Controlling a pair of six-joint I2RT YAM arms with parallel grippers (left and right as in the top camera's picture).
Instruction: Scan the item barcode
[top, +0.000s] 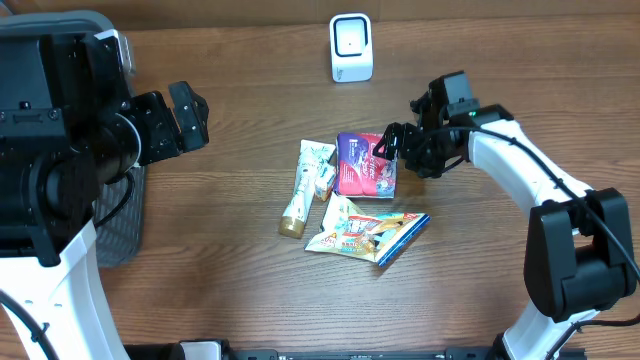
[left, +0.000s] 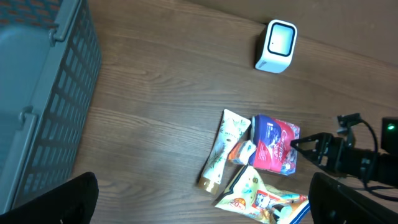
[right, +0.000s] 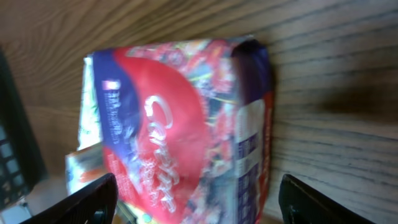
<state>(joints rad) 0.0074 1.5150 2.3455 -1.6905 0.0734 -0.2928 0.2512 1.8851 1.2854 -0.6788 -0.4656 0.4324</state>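
My right gripper (top: 389, 148) is spread at the red pack (top: 364, 166) mid-frame, left gripper (top: 196, 118) spread and empty; I judge the scan at the top-centre scanner (top: 351, 47) not yet done.

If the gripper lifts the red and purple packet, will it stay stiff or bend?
The red and purple packet looks like glossy film, so it may dent and slip. It lies flat, so rolling seems unlikely.

Mock shop checkout; wooden table (top: 250, 290) with scanner (top: 351, 47), basket (left: 37, 93), packaged goods (top: 365, 165).
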